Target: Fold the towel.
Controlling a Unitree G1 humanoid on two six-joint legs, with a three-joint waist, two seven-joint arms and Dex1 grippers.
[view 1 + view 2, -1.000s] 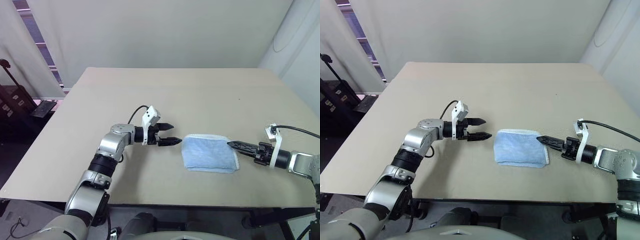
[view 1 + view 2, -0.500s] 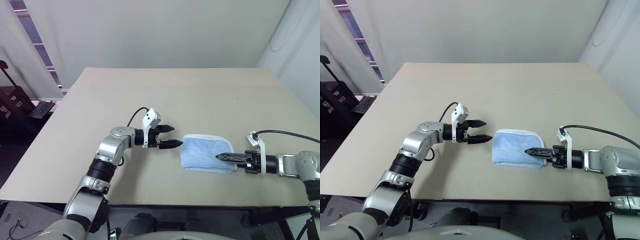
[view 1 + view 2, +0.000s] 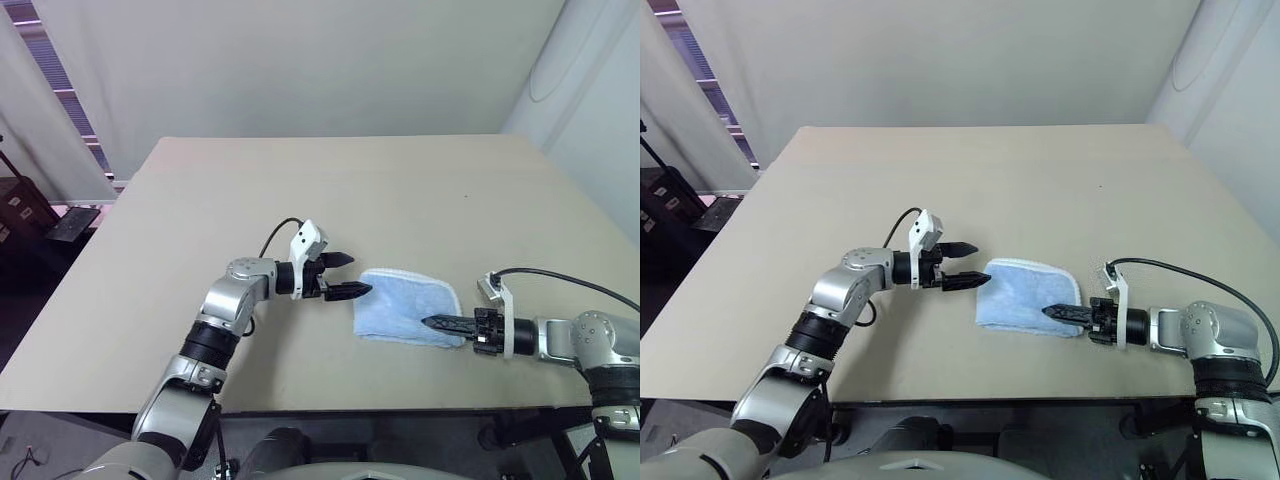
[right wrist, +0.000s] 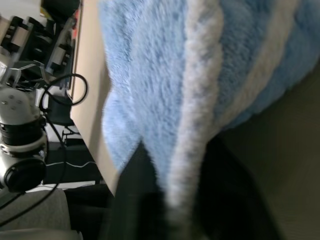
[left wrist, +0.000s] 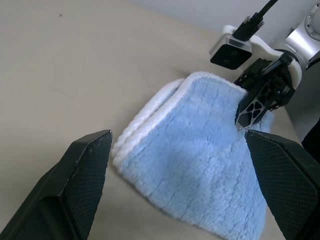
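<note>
The towel [image 3: 405,303] is a light blue folded cloth with white edging, lying flat near the table's front. My left gripper [image 3: 358,274] hovers open just at its left edge, and its wide-apart fingers [image 5: 82,182] frame the towel [image 5: 195,165] in the left wrist view. My right gripper [image 3: 430,322] lies low over the towel's front right corner. It is shut on the towel, with the white edging [image 4: 192,150] pinched between its two dark fingers [image 4: 132,200]. The left wrist view also shows that right gripper [image 5: 252,107] at the towel's far side.
The tan table [image 3: 300,190] stretches far behind the towel, and its front edge [image 3: 330,407] runs close below both grippers. A black cable [image 3: 560,280] loops off my right wrist. Dark equipment [image 3: 25,205] stands on the floor beyond the table's left side.
My right gripper slid left onto the towel's front right corner and closed on its edge. The left gripper stayed open beside the towel. The camera view shifted slightly.
</note>
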